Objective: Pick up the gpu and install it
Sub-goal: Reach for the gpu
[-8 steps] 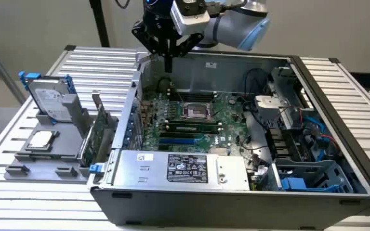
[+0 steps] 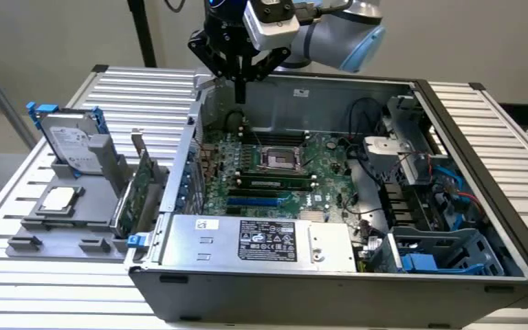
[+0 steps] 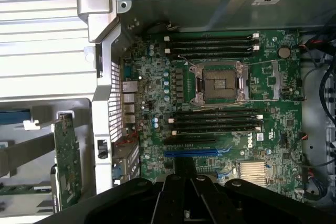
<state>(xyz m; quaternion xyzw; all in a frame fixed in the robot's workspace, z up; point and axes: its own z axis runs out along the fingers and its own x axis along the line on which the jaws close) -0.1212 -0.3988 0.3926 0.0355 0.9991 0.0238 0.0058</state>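
Observation:
The gpu point(image 2: 137, 196) stands on edge in a grey holder point(image 2: 80, 213) outside the computer case, at the exterior view's left, with its green board face showing. In the wrist view the gpu point(image 3: 66, 156) shows edge-on beside the case's rear wall. My gripper point(image 2: 241, 95) hangs above the motherboard in the open case, fingers pointing down and shut on nothing. It is well apart from the gpu. In the wrist view my gripper point(image 3: 185, 167) hovers over the motherboard point(image 3: 262, 145) near the blue expansion slot point(image 3: 190, 152).
The open case point(image 2: 484, 172) lies on a slatted table, with a power supply point(image 2: 264, 240) at its near side and cables and drive cages at the exterior view's right. The grey holder also carries a hard drive point(image 2: 71, 141) in a blue frame and a CPU point(image 2: 58, 199). The CPU socket point(image 3: 220, 82) is bare.

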